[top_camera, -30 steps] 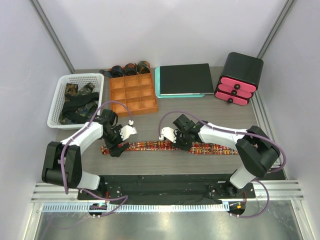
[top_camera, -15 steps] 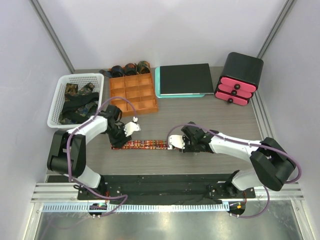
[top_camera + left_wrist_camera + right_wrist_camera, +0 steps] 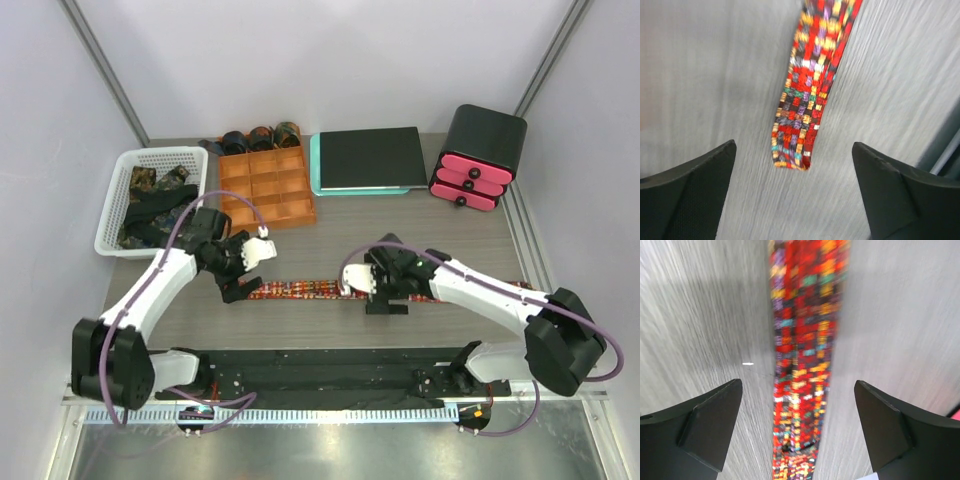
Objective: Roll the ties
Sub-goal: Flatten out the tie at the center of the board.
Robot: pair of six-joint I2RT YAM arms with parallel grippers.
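A red-orange check tie (image 3: 300, 290) lies flat along the table between my two grippers. My left gripper (image 3: 238, 278) hovers open over its left end. In the left wrist view that square end (image 3: 790, 162) sits just ahead of the open gripper (image 3: 794, 147), touching neither finger. My right gripper (image 3: 375, 288) is open above the tie's right part. In the right wrist view the tie (image 3: 805, 340) runs between the spread fingers of the gripper (image 3: 797, 384), one layer lying over another near the bottom. Dark patterned ties (image 3: 155, 205) fill a basket. Three rolled ties (image 3: 260, 137) stand behind the tray.
A white basket (image 3: 112, 215) stands at the left, an orange compartment tray (image 3: 265, 190) beside it. A black pad on a teal board (image 3: 365, 160) lies at the back. A black cabinet with pink drawers (image 3: 480, 155) stands at the back right.
The tie showed much shorter half a second ago and now shows longer. My right gripper was nearly closed on it then and has since opened; both grippers have risen off it.
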